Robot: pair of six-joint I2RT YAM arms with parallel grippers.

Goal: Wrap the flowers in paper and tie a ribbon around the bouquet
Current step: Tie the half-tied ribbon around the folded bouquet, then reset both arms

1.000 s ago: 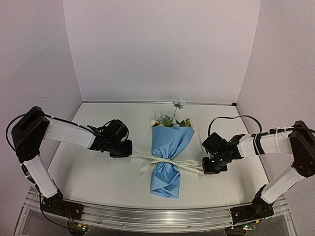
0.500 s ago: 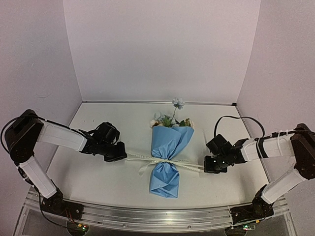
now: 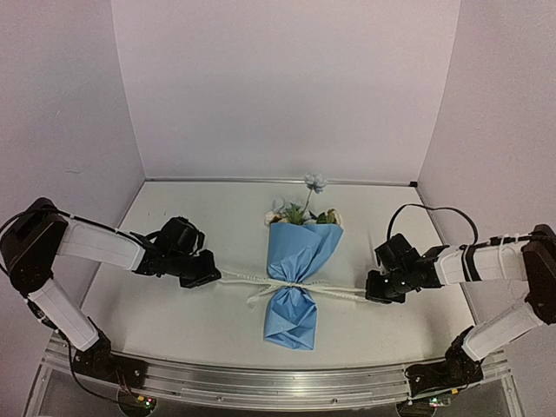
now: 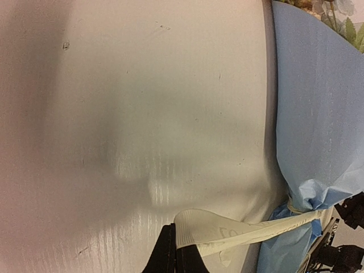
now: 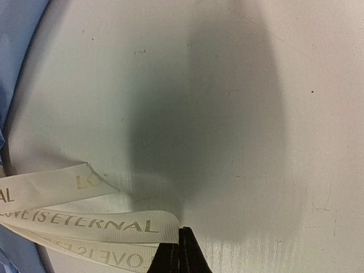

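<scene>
wrap: done, paper (image 3: 300, 252) closed round flowers (image 3: 300, 211) | bouquet (image 3: 294, 300): centre of table (image 3: 165, 317), blooms at 12 o'clock | ribbon (image 3: 248, 279): cinched at waist, taut toward 9 and 3 o'clock | left gripper (image 3: 211, 278), right gripper (image 3: 373, 295): each clamped on ribbon | remaining: likely final knot tightening

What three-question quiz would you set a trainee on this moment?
1. True or false: the ribbon lies loose beside the bouquet, not touching it.
2. What does the left pincer grip? A: nothing. B: a ribbon end. C: a flower stem.
3. Fill in: the blooms point toward the ___ wall.
Key: 1 false, the ribbon is pulled tight round the bouquet; 2 B; 3 back.
</scene>
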